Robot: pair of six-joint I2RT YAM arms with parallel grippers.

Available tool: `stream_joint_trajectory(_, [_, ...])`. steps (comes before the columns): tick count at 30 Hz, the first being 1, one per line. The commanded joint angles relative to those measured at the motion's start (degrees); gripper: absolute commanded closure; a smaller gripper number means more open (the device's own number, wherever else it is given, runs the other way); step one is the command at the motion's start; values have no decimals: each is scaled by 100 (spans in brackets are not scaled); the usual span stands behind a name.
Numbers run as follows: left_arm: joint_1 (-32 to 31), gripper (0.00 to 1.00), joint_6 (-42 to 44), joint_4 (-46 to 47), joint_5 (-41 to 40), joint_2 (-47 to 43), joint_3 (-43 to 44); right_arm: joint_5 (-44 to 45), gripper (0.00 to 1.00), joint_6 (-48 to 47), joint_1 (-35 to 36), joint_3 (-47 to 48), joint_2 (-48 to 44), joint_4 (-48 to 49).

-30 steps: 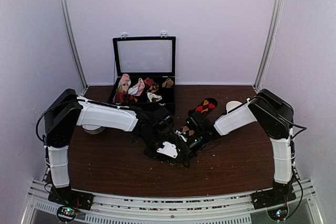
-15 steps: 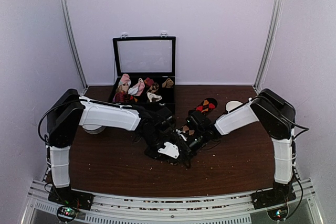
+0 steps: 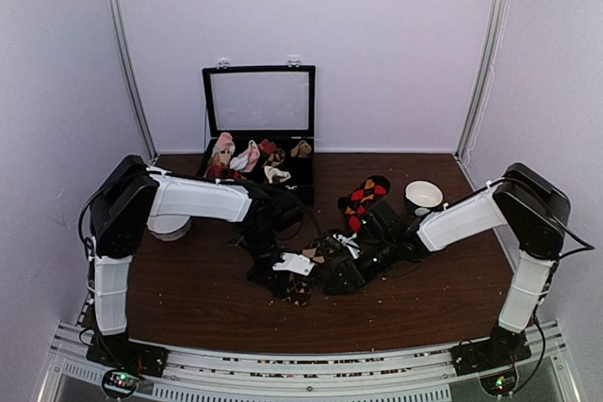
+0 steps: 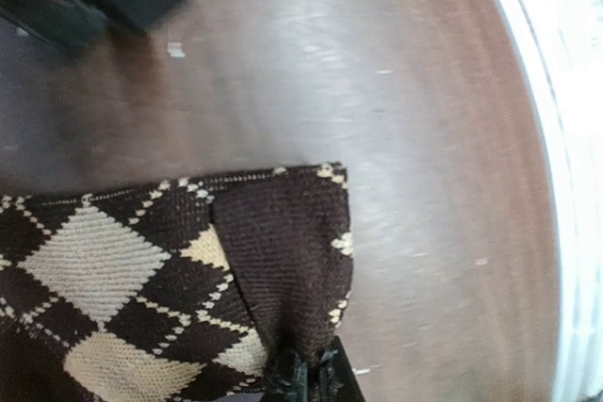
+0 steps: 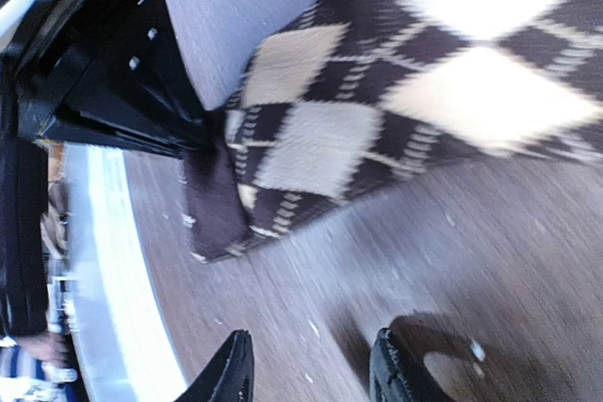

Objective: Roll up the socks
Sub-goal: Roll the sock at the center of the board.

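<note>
Your tan-diamond sock (image 4: 141, 270) lies on the table (image 4: 396, 91) near the middle, a little toward the near edge, between your two arms. In the left wrist view a plain dark flap of it lies over the patterned part, and its edge runs straight across the wood.

Your left gripper (image 4: 306, 378) is pinched closed on the lower edge of that flap, the jaws together with knit caught between them. The right wrist view shows the same pinch from the other side, with the black fingers meeting at the sock's corner.

Your right gripper (image 5: 316, 369) sits just beside the sock to its right and does not touch it. Its fingers stand partly apart and hold nothing; only bare wood shows between them.

Farther back and right of centre, the red-and-orange sock (image 3: 363, 197) lies stretched out flat, close to your right forearm. A white bowl (image 3: 424, 197) stands just to its right.

At the back of the table a black box (image 3: 259, 101) stands with its lid upright, and pink, white and other coloured bundles (image 3: 247, 155) sit inside it. A white round object (image 3: 170, 227) shows partly behind your left arm; you cannot tell from here what it is.
</note>
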Motion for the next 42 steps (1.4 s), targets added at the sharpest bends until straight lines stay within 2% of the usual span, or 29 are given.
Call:
stream_joint_trajectory(1, [9, 99, -251, -682, 677, 115, -36, 903, 55, -268, -7, -666, -576, 435])
stream_joint_trajectory(3, [21, 99, -298, -789, 830, 154, 46, 1180, 52, -353, 33, -1067, -1087, 889])
stream_joint_trajectory(4, [37, 99, -333, -861, 920, 194, 121, 1325, 47, -445, 81, -1258, -1348, 1088])
stream_joint_trajectory(5, [66, 99, -347, -979, 1042, 255, 225, 1518, 38, -551, 162, -1468, -1645, 1271])
stream_joint_trajectory(6, [103, 99, -376, -1117, 1164, 355, 345, 1757, 17, -694, 255, -1656, -1931, 1413])
stream_joint_trajectory(7, [146, 99, -433, -1235, 1285, 462, 479, 2026, 2, -828, 371, -1826, -2187, 1516])
stream_joint_trajectory(9, [230, 99, -567, -1446, 1452, 767, 749, 2643, 0, -1092, 587, -2049, -2606, 1537])
stream_joint_trajectory(16, [575, 100, -926, -1817, 1892, 1331, 1348, 4614, 0, -1063, 889, -2447, -3746, 1327])
stream_joint_trajectory(20, [623, 100, -1126, -1818, 1799, 1520, 1487, 5569, 0, -67, 860, -2893, -4416, 1853])
stream_joint_trajectory(21, [625, 100, -1146, -1829, 1779, 1539, 1499, 5559, 0, -24, 847, -2937, -4456, 2010])
stream_joint_trajectory(24, [624, 100, -1184, -1891, 1749, 1606, 1570, 4175, 0, -1301, 1004, -2947, -4216, 2418])
stream_joint_trajectory(28, [626, 100, -1308, -1943, 1571, 1728, 1665, 4414, 5, -2807, 1912, -2685, -3690, 2202])
stream_joint_trajectory(32, [624, 100, -1583, -1812, 1300, 1790, 1666, 4579, 20, -3610, 2421, -2470, -3112, 2571])
stream_joint_trajectory(36, [622, 100, -1756, -1745, 1203, 1841, 1684, 4524, 44, -4265, 2684, -1803, -2246, 2467])
stream_joint_trajectory(42, [623, 100, -1759, -1740, 1182, 1872, 1675, 4054, 53, -4720, 2691, -808, -1112, 2438])
